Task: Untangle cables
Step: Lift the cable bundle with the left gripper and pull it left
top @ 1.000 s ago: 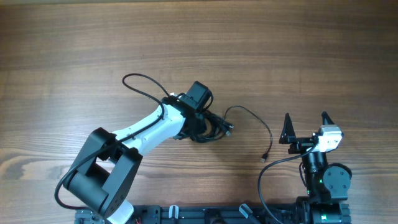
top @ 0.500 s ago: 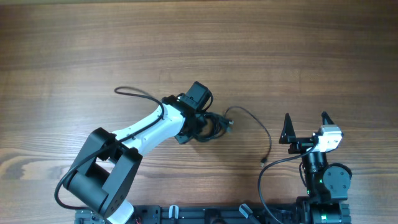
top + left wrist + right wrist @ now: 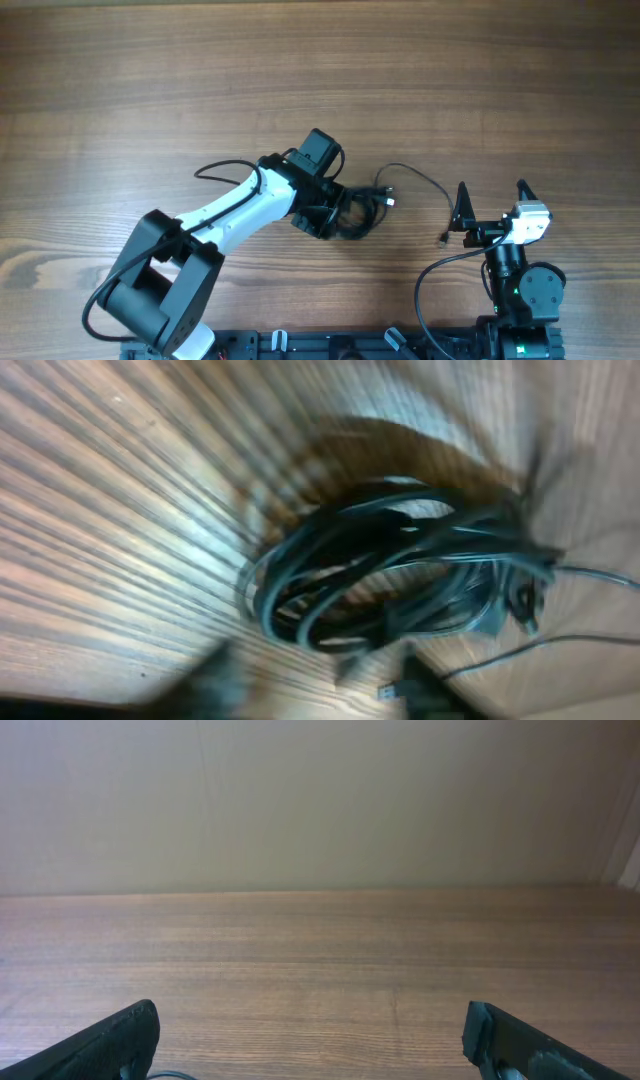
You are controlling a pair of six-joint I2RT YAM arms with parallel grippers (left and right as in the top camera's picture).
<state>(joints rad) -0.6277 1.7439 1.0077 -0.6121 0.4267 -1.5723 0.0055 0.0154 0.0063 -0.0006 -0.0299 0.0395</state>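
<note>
- Tangle of thin black cables (image 3: 352,213), coiled into a glossy bundle mid-table, directly beside the left gripper (image 3: 325,212).
- One loose strand arcs right; its plug end (image 3: 443,238) lies near the right gripper (image 3: 492,203).
- Left gripper's jaws: about half open; whether they are moving, cannot tell, wrist view blurred.
- Right gripper spread wide, empty, over the brown grained wooden table (image 3: 150,80).

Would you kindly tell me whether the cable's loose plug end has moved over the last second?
Yes. The loose plug end has slid right, closer to the stationary right gripper.
</note>
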